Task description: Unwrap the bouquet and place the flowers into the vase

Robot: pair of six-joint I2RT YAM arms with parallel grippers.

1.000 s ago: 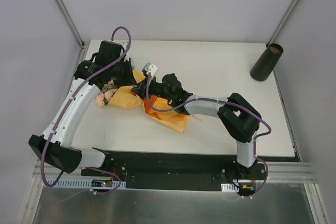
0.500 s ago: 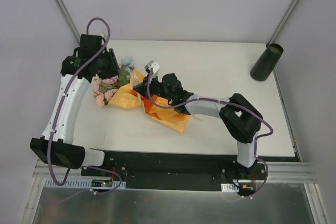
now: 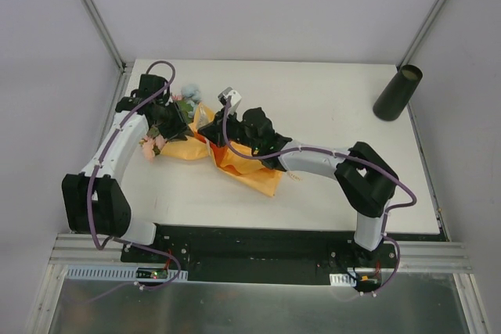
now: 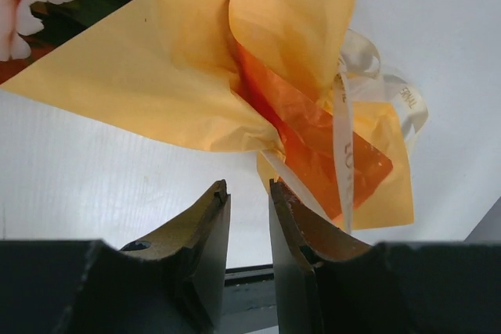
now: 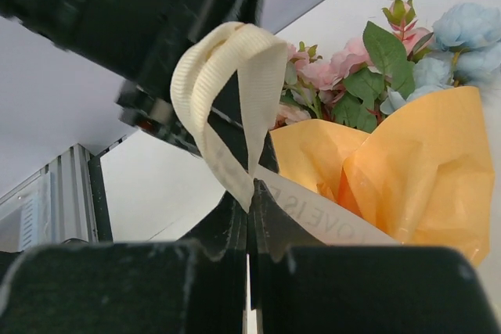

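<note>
Pink, peach and blue flowers (image 3: 150,146): leftmost on the table (image 3: 329,107), heads spilling out of the wrap's open end towards the left edge. Their stems are hidden inside.
Left gripper (image 4: 249,187): just beside the wrap, fingers a narrow gap apart and holding nothing. Its wrist view shows bare table between them and crinkled paper directly ahead.
Orange paper (image 4: 156,76): wrapped around the bouquet (image 3: 243,170), which lies flat near the middle-left of the table, cinched at its waist.
Cream ribbon (image 5: 223,76): tied around that waist. One loop stands up out of the right fingers and a printed tail runs back to the paper.
Right gripper (image 5: 250,187): clamped fully on the ribbon, just above the bundle.
Vase (image 3: 398,93): stands at the far right corner, well apart from everything else.
Step, as I judge it: undoing the tie; nothing is unwrapped yet.
Risk, dragging: nothing pins the bundle, so a pull on the ribbon may slide or lift the whole bouquet instead of loosening the knot.
Risk, jamming: pulling the loop rather than a free tail could tighten the knot.
Risk, tearing: the thin paper may rip or bunch if the left fingers pinch it carelessly.
Risk, spilling: loosened flowers could roll off the nearby left edge.
</note>
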